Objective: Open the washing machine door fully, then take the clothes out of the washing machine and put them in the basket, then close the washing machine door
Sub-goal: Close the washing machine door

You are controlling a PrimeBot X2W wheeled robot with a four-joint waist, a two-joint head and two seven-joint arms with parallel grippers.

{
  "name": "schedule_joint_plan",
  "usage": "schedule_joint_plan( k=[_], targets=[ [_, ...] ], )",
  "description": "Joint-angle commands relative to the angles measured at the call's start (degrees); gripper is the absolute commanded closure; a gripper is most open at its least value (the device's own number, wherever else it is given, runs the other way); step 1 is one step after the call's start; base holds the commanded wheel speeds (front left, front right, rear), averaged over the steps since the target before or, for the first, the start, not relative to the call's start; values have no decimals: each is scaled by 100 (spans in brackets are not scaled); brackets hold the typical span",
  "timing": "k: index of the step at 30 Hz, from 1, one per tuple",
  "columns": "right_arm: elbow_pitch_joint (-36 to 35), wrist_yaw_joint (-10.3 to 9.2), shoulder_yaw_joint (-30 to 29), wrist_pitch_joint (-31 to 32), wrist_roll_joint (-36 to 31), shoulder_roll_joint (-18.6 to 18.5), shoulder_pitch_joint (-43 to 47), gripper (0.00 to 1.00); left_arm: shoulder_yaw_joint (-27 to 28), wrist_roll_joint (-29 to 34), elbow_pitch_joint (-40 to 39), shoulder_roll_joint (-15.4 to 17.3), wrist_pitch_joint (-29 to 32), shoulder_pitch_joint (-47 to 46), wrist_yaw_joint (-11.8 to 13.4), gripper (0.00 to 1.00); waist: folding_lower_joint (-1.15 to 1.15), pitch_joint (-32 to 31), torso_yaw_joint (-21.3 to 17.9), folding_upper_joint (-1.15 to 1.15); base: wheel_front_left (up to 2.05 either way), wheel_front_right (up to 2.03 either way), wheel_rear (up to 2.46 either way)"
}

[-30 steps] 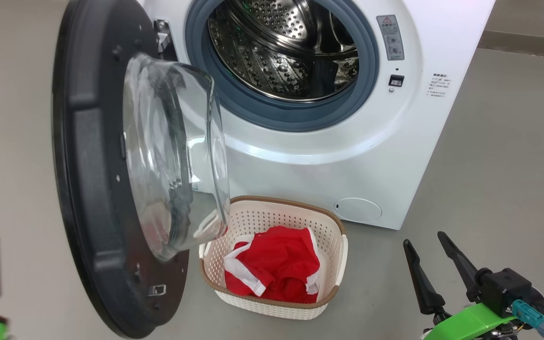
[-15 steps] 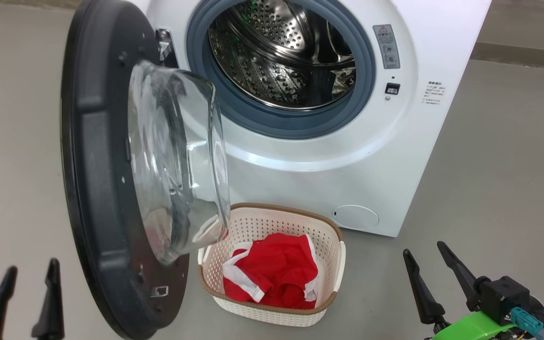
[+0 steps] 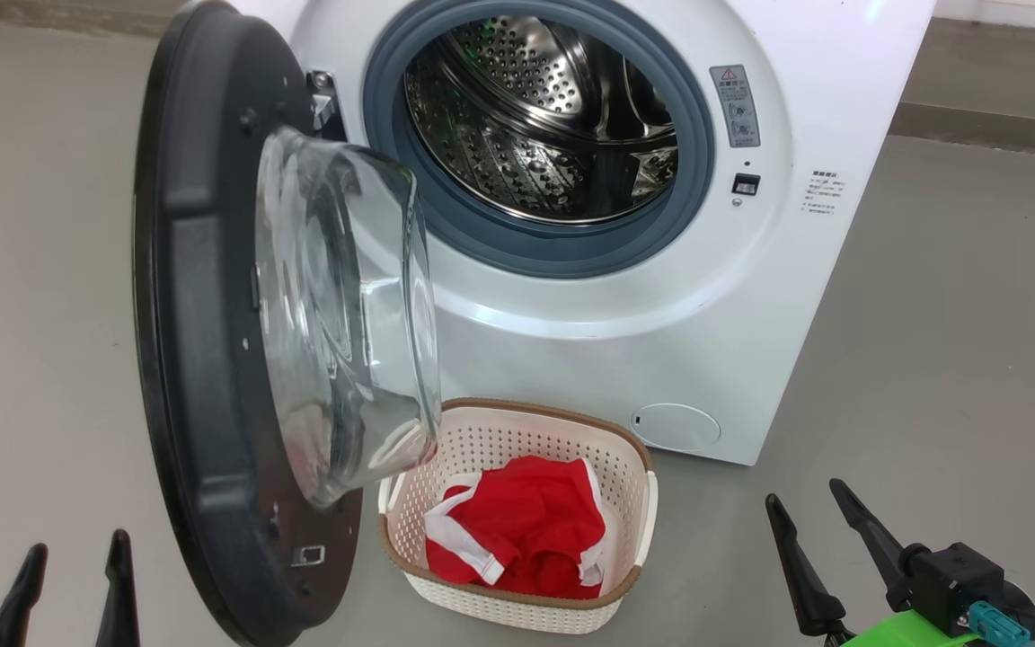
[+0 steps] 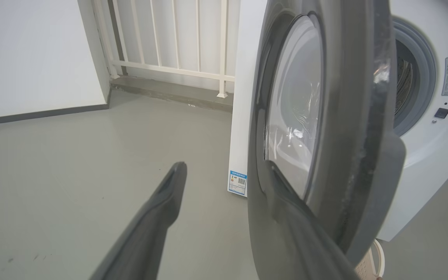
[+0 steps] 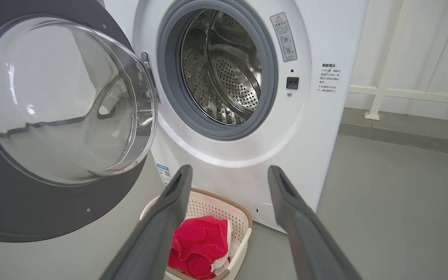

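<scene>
The washing machine door hangs wide open to the left of the white washing machine, its glass bowl bulging over the basket. The steel drum looks empty. Red clothes with white trim lie in the cream basket on the floor before the machine. My left gripper is open at the lower left, outside the door. In the left wrist view, my left gripper has its right finger overlapping the door rim. My right gripper is open, right of the basket, and holds nothing.
Grey floor spreads right of the machine and left of the door. A white railing on a low kerb and a white wall stand behind. The right wrist view shows the basket and the clothes below my right gripper.
The head camera has shifted, so the machine and basket sit lower in the picture. My left gripper has come in from the left edge, both fingers now showing. The door has not swung.
</scene>
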Motion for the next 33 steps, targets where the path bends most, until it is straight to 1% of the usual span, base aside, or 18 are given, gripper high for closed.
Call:
schedule_joint_plan(
  k=[1,16,17,18,19,28,31,33],
  targets=[
    [-138,36,149,3,-29,-59,-146,0,168,74,-181,93,-22,-122,61,0,0,0,-8,0,0,0,0],
    [-138,36,130,8,-27,-59,-137,0,81,118,-284,86,28,-96,171,0,0,2,-25,0,0,0,0],
    [-140,36,131,10,-24,-59,-140,0,72,126,-287,91,36,-93,177,30,0,0,-24,0,0,0,0],
    [-143,36,131,10,-21,-59,-143,0,62,141,-297,99,31,-91,180,73,0,-3,-22,0,0,0,0],
    [-146,36,129,8,-21,-59,-144,0,51,150,-306,102,34,-87,184,100,0,-6,-19,0,0,0,0],
    [-151,36,116,9,-18,-59,-137,0,5,119,-445,95,69,-44,207,100,0,-32,3,0,0,0,0],
    [-149,36,104,11,-18,-59,-141,0,54,-14,-547,50,55,-71,196,100,0,-40,14,0,0,0,0],
    [-147,36,94,12,-17,-59,-145,0,114,-226,-617,-23,35,-117,144,100,0,-42,21,0,0,0,0]
  ],
)
